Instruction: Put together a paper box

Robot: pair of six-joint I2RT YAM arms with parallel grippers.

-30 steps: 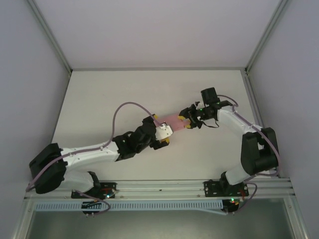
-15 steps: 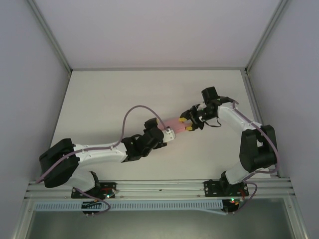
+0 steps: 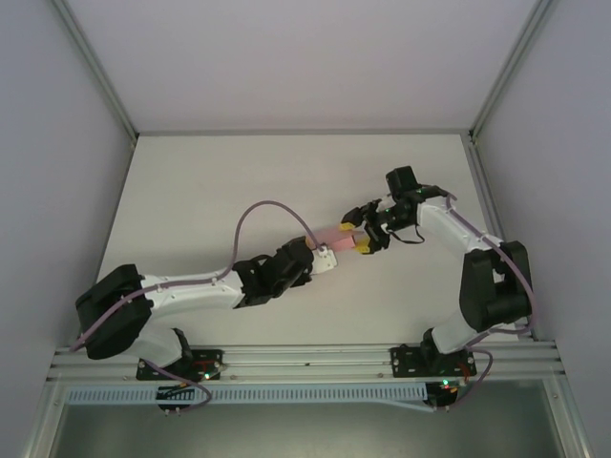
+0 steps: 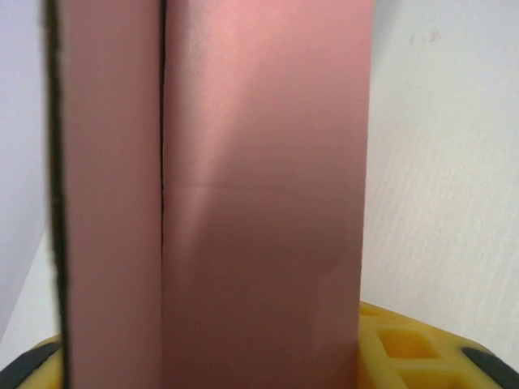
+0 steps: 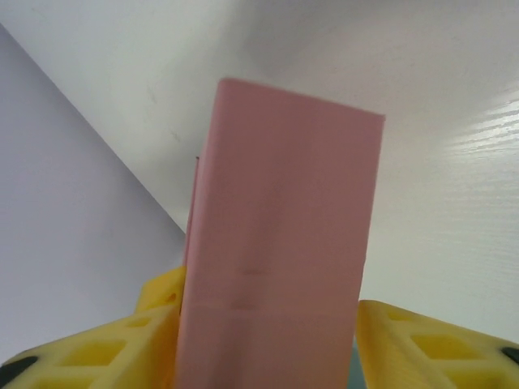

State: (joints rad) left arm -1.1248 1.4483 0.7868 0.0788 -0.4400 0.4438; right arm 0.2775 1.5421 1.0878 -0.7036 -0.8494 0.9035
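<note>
The pink paper box (image 3: 336, 236) is folded into a small rectangular shape and held above the table between both grippers. My left gripper (image 3: 323, 254) is on its near-left end. In the left wrist view the box (image 4: 259, 203) runs up between the jaws, with the yellow finger (image 4: 405, 348) pressed against its right edge, so the gripper is shut on it. My right gripper (image 3: 360, 239) is at the far-right end. In the right wrist view the box (image 5: 284, 227) stands between the yellow fingers (image 5: 122, 348), with a thin gap at the right one, so the jaws are open.
The white table (image 3: 210, 181) has bare room to the left and behind the grippers. Enclosure walls and metal posts (image 3: 95, 67) bound it on three sides. An aluminium rail (image 3: 305, 358) runs along the near edge. A purple cable (image 3: 267, 205) loops above the left arm.
My left gripper closed from wide open onto the box's end. My right gripper's jaws widened off the box. The box has hardly moved.
</note>
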